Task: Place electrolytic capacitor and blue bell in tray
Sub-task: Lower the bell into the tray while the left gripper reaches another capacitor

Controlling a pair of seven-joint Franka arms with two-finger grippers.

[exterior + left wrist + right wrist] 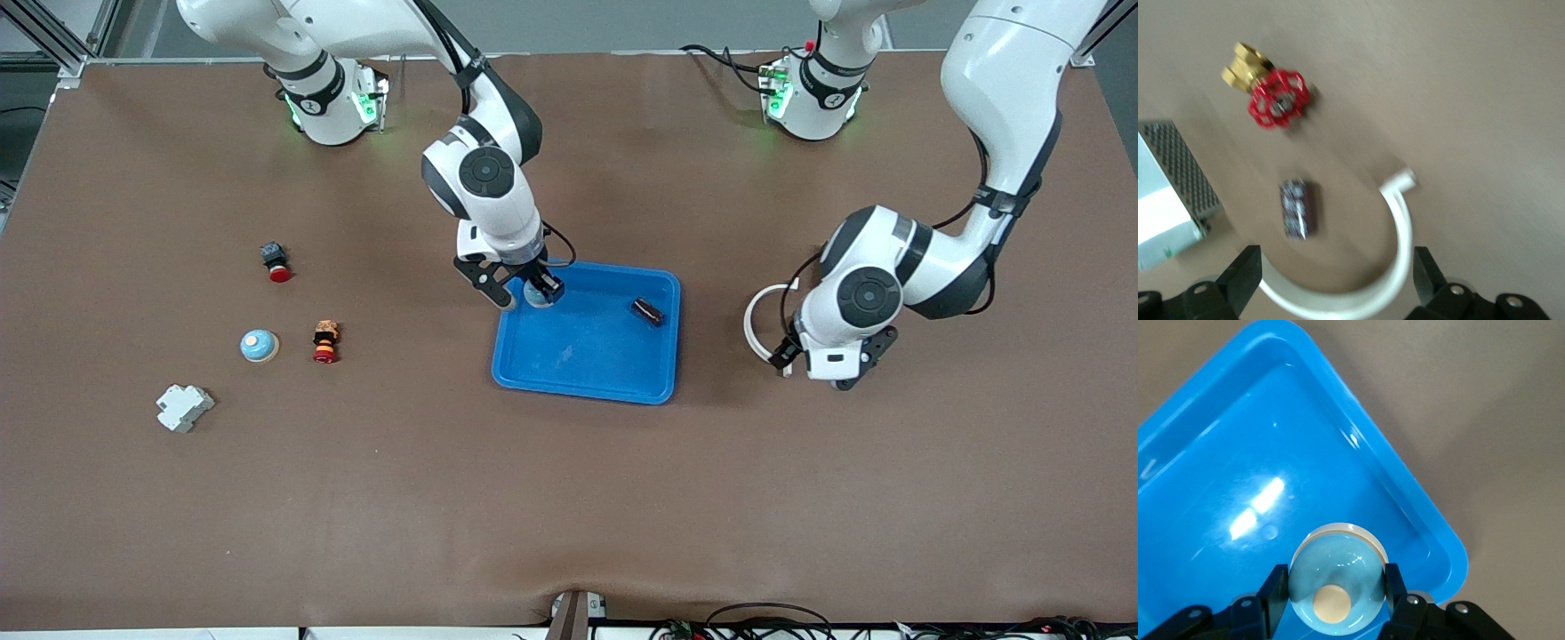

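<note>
Front view: capacitor (648, 311) already in tray (587, 387); right gripper (531, 296), clamping blue bell (537, 295), over tray corner, unreleased; left gripper (822, 369) moves beside tray, jaws wide.

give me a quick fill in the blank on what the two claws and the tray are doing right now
1. The right claw grips a blue ____ over the tray.
2. The small dark part lies ____ the tray.
3. The left claw is ____, with nothing between its fingers.
4. A second blue bell sits on the ____.

Missing words: bell; in; open; table
</note>
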